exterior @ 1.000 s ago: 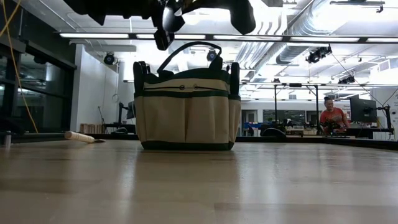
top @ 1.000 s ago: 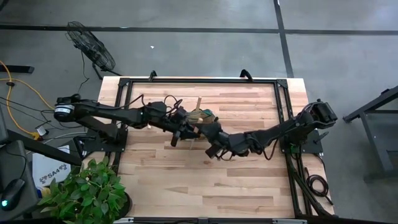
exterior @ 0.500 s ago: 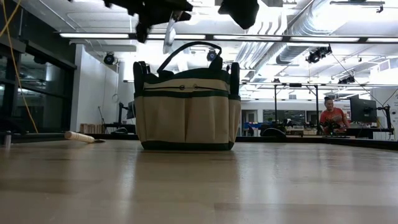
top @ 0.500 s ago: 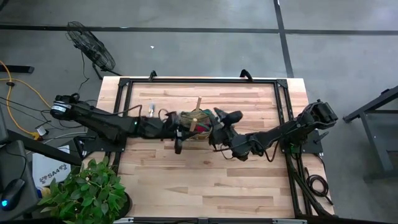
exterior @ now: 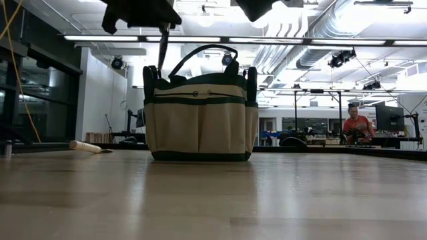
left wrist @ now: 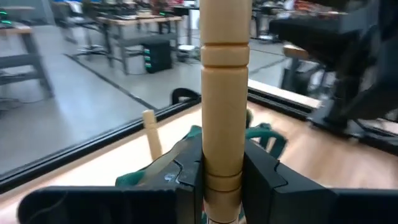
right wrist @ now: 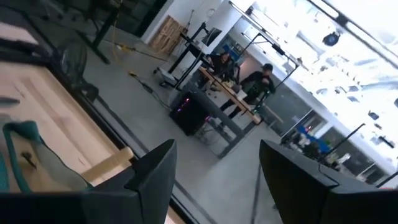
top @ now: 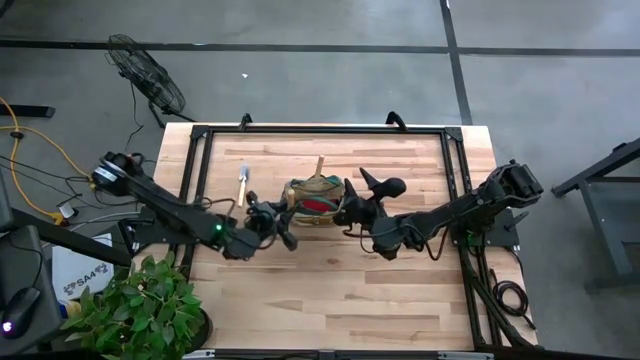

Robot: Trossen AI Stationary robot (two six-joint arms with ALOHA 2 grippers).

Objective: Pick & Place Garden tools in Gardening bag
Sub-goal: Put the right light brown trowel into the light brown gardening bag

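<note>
The beige gardening bag (top: 312, 198) with teal trim stands mid-table (exterior: 199, 117). A red glove (top: 318, 205) lies inside it, and a pale wooden handle (top: 320, 167) sticks out of it. My left gripper (top: 283, 232) hovers at the bag's near left, shut on a wooden-handled tool (left wrist: 224, 93). The tool's thin metal end (exterior: 162, 48) hangs below the gripper. My right gripper (top: 377, 180) stands open and empty (right wrist: 214, 168) just right of the bag, above the table. Another trowel (top: 242, 183) lies flat on the table, left of the bag. My left gripper pinches the tool's round wooden handle (left wrist: 222, 143) between its two fingers (left wrist: 189, 180). The fingers come in level and lie across the handle. The tool stands about upright, lifted clear of the table and the bag. Its metal end points down.
A black frame (top: 200, 140) runs around the tabletop. The near half of the table (top: 330, 290) is bare wood. A potted plant (top: 140, 310) stands off the near left corner. A person (exterior: 357, 127) sits far behind the table.
My left gripper has shifted a little toward the table's left. It has rolled its wrist and carried the tool along. My right gripper has turned about in place, and its fingers have swung from over the bag to the right and far side.
</note>
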